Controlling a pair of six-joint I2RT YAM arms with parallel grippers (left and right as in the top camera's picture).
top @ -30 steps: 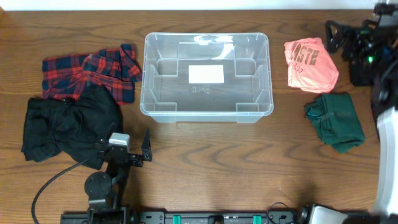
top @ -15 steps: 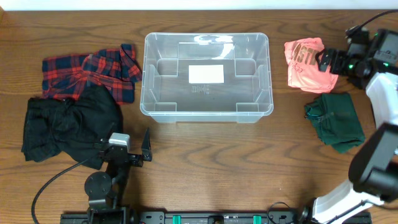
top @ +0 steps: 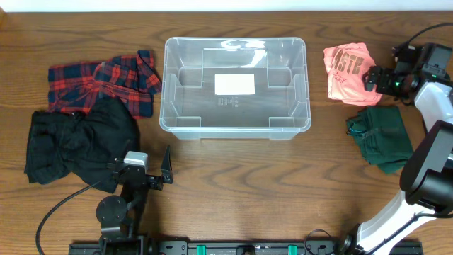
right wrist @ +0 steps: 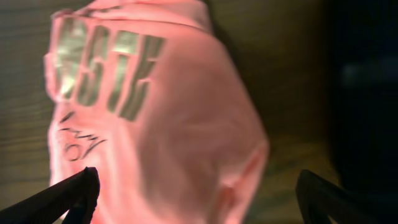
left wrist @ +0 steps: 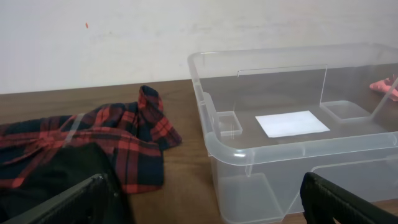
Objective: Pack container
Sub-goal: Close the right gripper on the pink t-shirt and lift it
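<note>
My right gripper (right wrist: 196, 190) hangs over the folded pink T-shirt with grey lettering (top: 352, 72), its jaws spread wide and holding nothing.

The clear rectangular plastic container with rounded corners (top: 235, 88) stands upright at the upper centre of the overhead frame on the brown wooden table (top: 233, 191), its white label showing through the bottom. The pink shirt lies to its right in the upper right of the frame, with a folded dark green garment (top: 381, 136) just below it. In the upper left lies a red and navy plaid shirt (top: 99, 85), its lower edge touching a crumpled black garment (top: 78, 142). My left gripper (left wrist: 202, 193) sits released at lower left, near the black garment, facing the container.
</note>
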